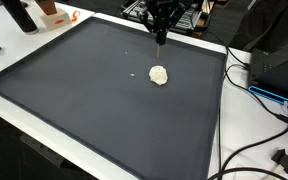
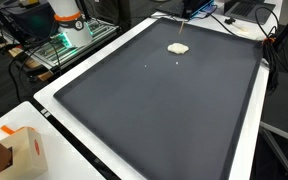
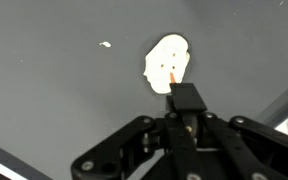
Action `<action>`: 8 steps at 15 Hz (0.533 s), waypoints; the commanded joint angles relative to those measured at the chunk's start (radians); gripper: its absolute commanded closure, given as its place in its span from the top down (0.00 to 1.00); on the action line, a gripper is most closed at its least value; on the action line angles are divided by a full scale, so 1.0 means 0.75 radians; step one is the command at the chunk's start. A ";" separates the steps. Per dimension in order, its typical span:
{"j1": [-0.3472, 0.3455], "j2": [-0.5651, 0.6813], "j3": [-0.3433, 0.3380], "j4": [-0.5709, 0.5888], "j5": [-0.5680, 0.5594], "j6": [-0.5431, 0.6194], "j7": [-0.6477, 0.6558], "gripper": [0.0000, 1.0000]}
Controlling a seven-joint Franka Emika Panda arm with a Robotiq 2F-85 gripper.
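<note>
My gripper is pinched narrow on a thin orange-tipped stick, kept tip-down so it aims at the cream-white doughy lump on the black flat mat.

A lab — cables, electronics and a black mat over the bench.
</note>
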 commanded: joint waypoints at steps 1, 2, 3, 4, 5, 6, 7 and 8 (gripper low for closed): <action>-0.007 -0.059 -0.002 -0.030 0.029 -0.014 -0.010 0.03; -0.007 -0.064 -0.002 -0.028 0.032 -0.018 -0.011 0.03; -0.006 -0.069 -0.003 -0.026 0.030 -0.019 -0.009 0.03; -0.005 -0.075 -0.004 -0.024 0.026 -0.021 -0.004 0.03; -0.004 -0.082 -0.004 -0.024 0.024 -0.020 -0.003 0.03; -0.003 -0.089 -0.004 -0.023 0.027 -0.024 -0.004 0.03; -0.002 -0.094 -0.004 -0.023 0.026 -0.025 -0.003 0.03; -0.001 -0.098 -0.004 -0.021 0.024 -0.028 -0.001 0.03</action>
